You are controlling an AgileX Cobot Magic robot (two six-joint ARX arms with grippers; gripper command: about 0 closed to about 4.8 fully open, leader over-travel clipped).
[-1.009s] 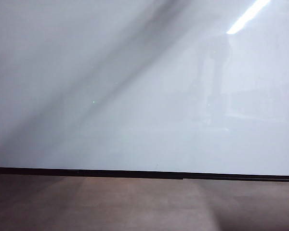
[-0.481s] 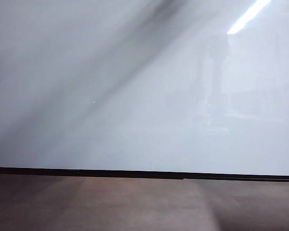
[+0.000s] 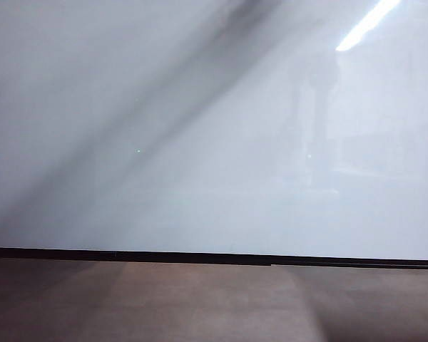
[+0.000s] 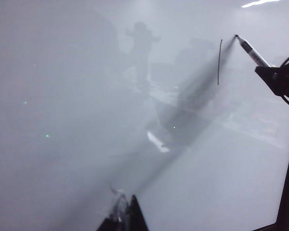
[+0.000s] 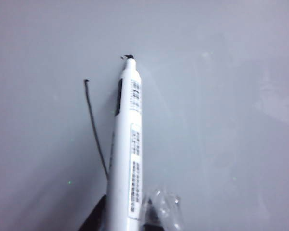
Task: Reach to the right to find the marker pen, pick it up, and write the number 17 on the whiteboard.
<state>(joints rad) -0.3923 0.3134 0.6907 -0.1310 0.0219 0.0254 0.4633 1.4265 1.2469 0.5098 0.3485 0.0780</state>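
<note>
The whiteboard [image 3: 200, 142] filled most of the exterior view, glossy with grey reflections, a thin black strip along its lower edge above the brown-grey desk [image 3: 200, 306]. The left claw [image 4: 127, 219] hung just off the board's left part; only its dark tips showed, so its state could not be told. Further right a single black stroke [image 4: 219, 62] stood on the board. The right claw [image 5: 130, 216] pinched the marker pen [image 5: 127, 144], tip at the board just right of the stroke.
</note>
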